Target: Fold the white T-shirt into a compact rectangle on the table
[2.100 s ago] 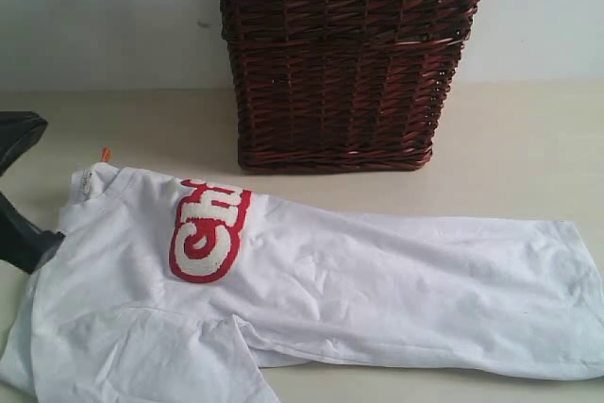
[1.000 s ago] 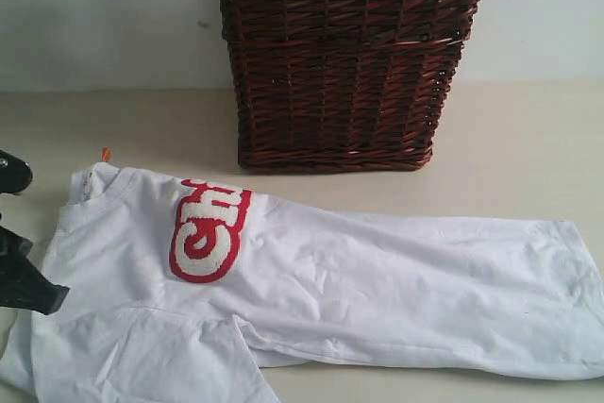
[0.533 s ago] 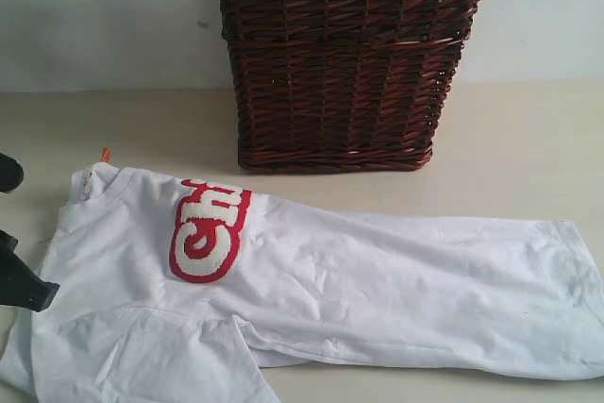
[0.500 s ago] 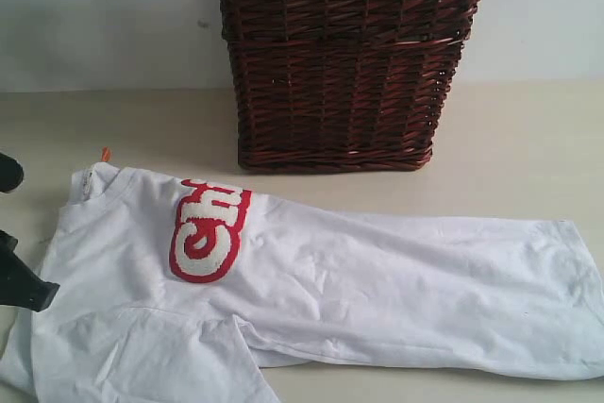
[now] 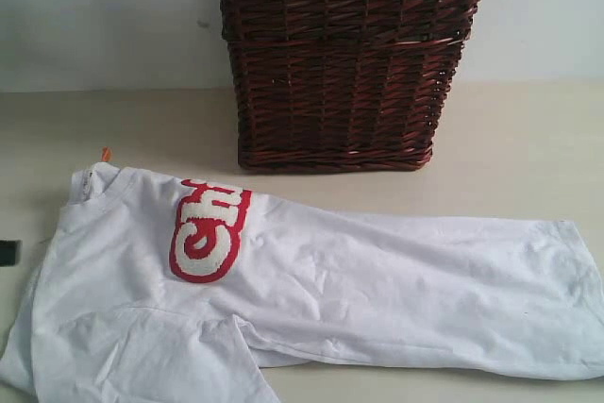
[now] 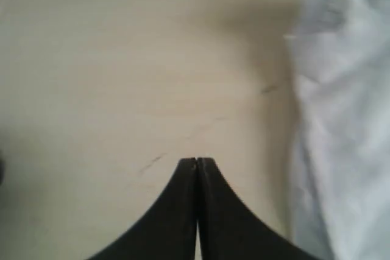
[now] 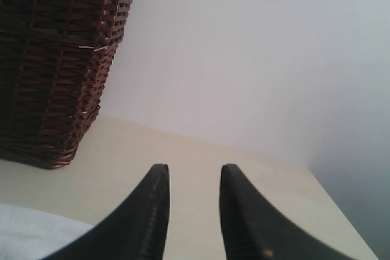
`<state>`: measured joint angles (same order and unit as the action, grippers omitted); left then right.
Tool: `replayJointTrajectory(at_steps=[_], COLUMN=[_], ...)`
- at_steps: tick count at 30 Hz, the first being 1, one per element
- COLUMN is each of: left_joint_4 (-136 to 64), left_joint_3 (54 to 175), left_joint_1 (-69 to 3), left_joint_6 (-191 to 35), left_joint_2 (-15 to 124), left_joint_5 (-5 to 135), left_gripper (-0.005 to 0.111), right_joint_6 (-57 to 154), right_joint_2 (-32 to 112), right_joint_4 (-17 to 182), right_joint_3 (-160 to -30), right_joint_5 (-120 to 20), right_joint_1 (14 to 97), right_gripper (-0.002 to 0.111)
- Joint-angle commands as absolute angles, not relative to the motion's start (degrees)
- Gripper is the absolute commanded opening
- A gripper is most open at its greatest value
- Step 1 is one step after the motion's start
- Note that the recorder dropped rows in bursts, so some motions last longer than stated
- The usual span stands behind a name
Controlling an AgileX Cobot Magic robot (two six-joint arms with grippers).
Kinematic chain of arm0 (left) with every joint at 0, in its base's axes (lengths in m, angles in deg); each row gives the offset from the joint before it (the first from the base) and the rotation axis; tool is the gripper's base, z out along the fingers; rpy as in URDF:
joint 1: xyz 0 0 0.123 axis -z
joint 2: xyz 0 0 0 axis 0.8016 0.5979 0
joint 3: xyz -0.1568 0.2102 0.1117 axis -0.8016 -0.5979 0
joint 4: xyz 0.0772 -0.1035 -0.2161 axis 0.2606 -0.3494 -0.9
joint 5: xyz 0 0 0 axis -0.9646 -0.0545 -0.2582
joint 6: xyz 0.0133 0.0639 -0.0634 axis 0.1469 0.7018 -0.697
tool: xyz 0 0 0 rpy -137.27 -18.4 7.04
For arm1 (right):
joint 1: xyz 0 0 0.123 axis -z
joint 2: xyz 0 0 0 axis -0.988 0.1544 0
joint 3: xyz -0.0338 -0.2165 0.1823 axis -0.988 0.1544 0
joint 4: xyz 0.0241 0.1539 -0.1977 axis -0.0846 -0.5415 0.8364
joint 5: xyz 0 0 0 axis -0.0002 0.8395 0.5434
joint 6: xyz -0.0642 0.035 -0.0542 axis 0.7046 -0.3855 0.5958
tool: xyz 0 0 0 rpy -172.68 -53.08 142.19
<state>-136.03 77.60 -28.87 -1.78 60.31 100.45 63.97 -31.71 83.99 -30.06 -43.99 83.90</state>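
Inspection, exterior view: found white T-shirt [image 5: 377,280] lying flat across table [image 5: 528,139], collar to the left, red lettering [image 5: 208,233] facing up, wicker basket [image 5: 349,63] standing behind it and apart. Left wrist view: noted left gripper [image 6: 197,161] fully closed on nothing — tips pressed together over bare table, shirt edge just beside. Right wrist view: noted right gripper [image 7: 194,172] partly parted, holding nothing — basket and a shirt corner in view beyond.
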Motion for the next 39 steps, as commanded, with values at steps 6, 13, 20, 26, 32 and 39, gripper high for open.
replayJointTrajectory(at_steps=[6, 13, 20, 26, 32, 39], left_joint_4=[-136.26, -136.26, -128.63, -136.26, -135.11, -135.12], left_joint_3=[76.55, 76.55, 76.66, 76.66, 76.66, 76.66], left_joint_1=[-30.99, -30.99, -30.99, -30.99, -30.99, -30.99], left_joint_6=[-12.49, -11.71, -16.27, -41.51, -40.96, -35.11], left_joint_2=[68.29, 75.20, 78.03, 76.67, 75.14, 75.03], left_joint_5=[103.62, 79.08, 79.92, 99.84, 100.39, 96.77], left_gripper=[0.000, 0.000, 0.000, 0.000, 0.000, 0.000], right_joint_6=[63.79, 63.79, 63.79, 63.79, 63.79, 63.79], right_joint_2=[-31.98, -31.98, -31.98, -31.98, -31.98, -31.98], right_joint_4=[83.84, 83.84, 83.84, 83.84, 83.84, 83.84], right_joint_3=[-29.78, -29.78, -29.78, -29.78, -29.78, -29.78], right_joint_5=[-43.94, -43.94, -43.94, -43.94, -43.94, -43.94], right_joint_1=[84.11, 84.11, 84.11, 84.11, 84.11, 84.11], right_gripper=[0.030, 0.030, 0.030, 0.030, 0.030, 0.030])
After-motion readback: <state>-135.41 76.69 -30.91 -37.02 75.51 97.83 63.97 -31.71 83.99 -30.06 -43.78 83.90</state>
